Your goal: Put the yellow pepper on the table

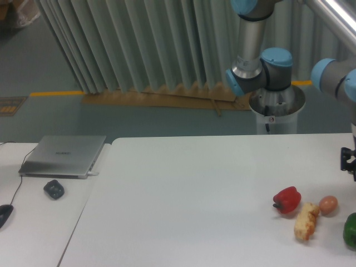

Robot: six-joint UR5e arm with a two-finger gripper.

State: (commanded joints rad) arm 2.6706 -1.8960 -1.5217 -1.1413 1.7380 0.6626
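Arm reaches in from upper right, blue-capped joints bent at elbow and wrist. Hand [350, 161] sits at the right frame edge, mostly cut off; only a dark sliver shows. Finger spread cannot be read.

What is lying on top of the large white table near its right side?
On the large white table lie a red pepper, a pale-yellow bumpy corn-like piece, a small orange-brown round item and a green item, cut off by the frame edge. No yellow pepper shows.
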